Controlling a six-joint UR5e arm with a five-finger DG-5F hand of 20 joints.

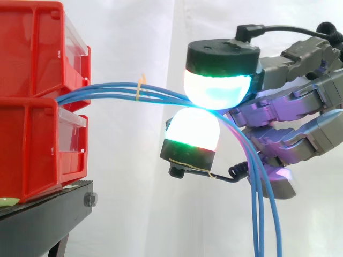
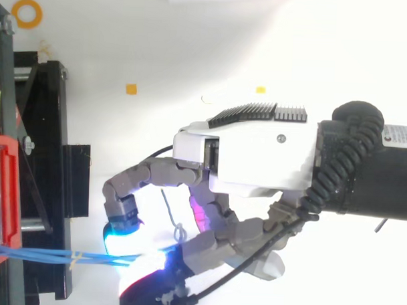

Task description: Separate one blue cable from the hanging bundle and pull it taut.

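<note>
Several thin blue cables (image 1: 112, 90) come out from between the two stacked red bins (image 1: 37, 96) and run right as a bundle, held together by a small yellow tie (image 1: 141, 85). Past the hand they bend and hang down (image 1: 261, 214). The hand (image 1: 300, 115) reaches in from the right; its upper glowing pad (image 1: 217, 88) and lower glowing pad (image 1: 192, 128) meet on the cables, pinching them where they arch. In the top view the hand (image 2: 250, 154) curls over the blue cables (image 2: 53, 256) near the bottom edge.
The red bins stand on a black stand (image 1: 48, 214) at the left. A white curtain hangs behind. In the top view small yellow markers (image 2: 131, 89) and an orange ring (image 2: 26, 13) lie on the white floor.
</note>
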